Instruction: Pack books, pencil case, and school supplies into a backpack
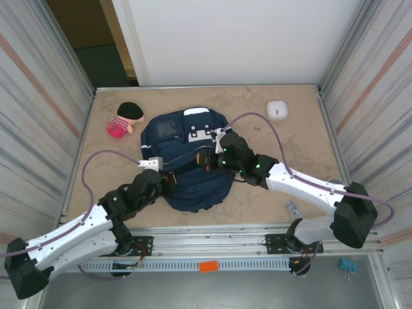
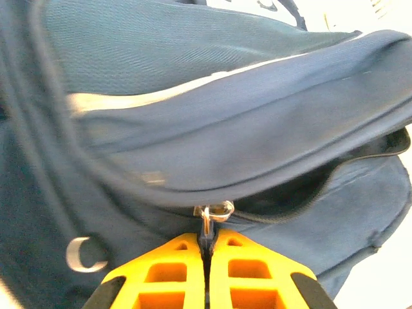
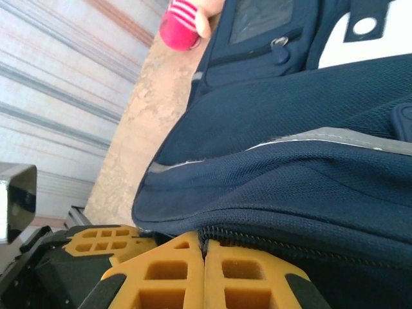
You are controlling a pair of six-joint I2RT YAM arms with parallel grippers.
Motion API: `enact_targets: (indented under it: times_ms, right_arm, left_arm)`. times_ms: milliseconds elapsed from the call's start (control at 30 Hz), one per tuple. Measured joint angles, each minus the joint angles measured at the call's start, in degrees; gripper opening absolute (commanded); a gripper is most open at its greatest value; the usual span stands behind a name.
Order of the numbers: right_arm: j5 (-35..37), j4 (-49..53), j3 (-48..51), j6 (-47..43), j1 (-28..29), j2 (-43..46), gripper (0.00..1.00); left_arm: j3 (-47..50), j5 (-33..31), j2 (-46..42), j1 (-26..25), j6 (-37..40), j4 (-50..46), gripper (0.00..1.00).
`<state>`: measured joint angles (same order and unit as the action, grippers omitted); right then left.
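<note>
The navy backpack (image 1: pixel 190 167) lies flat mid-table, white patch toward the back. My left gripper (image 1: pixel 168 180) is at its near-left side, shut (image 2: pixel 206 243) on the zipper pull (image 2: pixel 215 211); right of the pull the zipper gapes open (image 2: pixel 322 183). My right gripper (image 1: pixel 209 159) is over the bag's middle, shut (image 3: pixel 205 243) on the backpack's zipper edge (image 3: pixel 270 238), with the left gripper's orange fingers (image 3: pixel 106 241) just beside it. A tiny clear item (image 1: pixel 293 208) lies near the table's front right. The books and the dark grey slab are out of view.
A pink striped doll with a black hat (image 1: pixel 125 120) lies left of the bag at the back. A white square device (image 1: pixel 278 109) sits at the back right. Corrugated walls close in both sides. A blue clip (image 1: pixel 347 267) lies off the table.
</note>
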<state>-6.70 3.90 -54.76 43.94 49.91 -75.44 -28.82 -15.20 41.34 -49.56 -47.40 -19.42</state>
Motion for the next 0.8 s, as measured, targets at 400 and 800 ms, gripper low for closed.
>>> enact_targets:
  times_ms: [400,800]
  right_arm:
    - [-0.57,-6.49,4.79,7.56,-0.94,1.16,0.57]
    - [2.36,-14.14,6.95,17.44,2.75,-3.39,0.06]
  left_arm:
    - [3.45,6.91,-0.42,1.44,6.14,8.33,0.0]
    - [3.45,11.02,1.31,1.44,8.66,10.93,0.0]
